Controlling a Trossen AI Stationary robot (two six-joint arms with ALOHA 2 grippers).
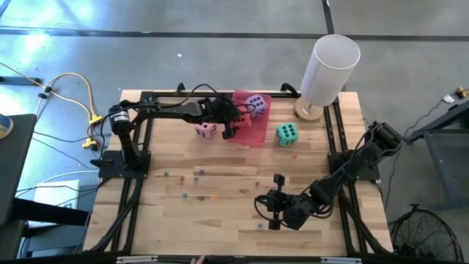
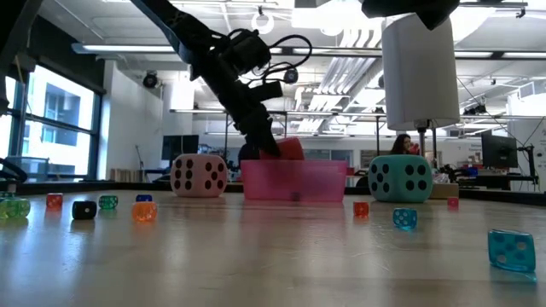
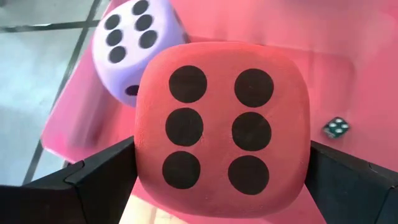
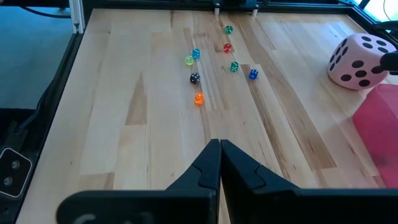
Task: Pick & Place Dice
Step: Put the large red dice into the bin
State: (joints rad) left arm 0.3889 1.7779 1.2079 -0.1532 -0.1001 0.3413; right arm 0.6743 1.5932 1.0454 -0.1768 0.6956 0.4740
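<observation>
My left gripper (image 1: 233, 126) is over the pink translucent tray (image 1: 258, 136) and is open around the red die (image 3: 222, 130). In the low view the red die (image 2: 292, 148) shows just above the tray's near wall (image 2: 294, 182). The purple die (image 1: 255, 105) lies in the tray's far part, and shows beside the red one as the purple die (image 3: 137, 43). On the wood, the pink die (image 1: 207, 130) rests left of the tray and the teal die (image 1: 286, 133) right of it. My right gripper (image 1: 274, 212) waits shut near the table's near edge. My left gripper has the red die between its two open fingers (image 3: 93, 180), one by each opposite side face (image 3: 144, 155). The six-pip face looks back at the wrist camera. The fingers slant down from the table's left. The tray wall hides the die's underside, so whether it rests on the tray floor does not show.
Several tiny coloured dice (image 4: 198, 98) are scattered over the middle and near part of the table. A tall white cylinder on a wooden base (image 1: 330, 70) stands at the far right corner. Black frame rails (image 1: 341, 139) run along both sides.
</observation>
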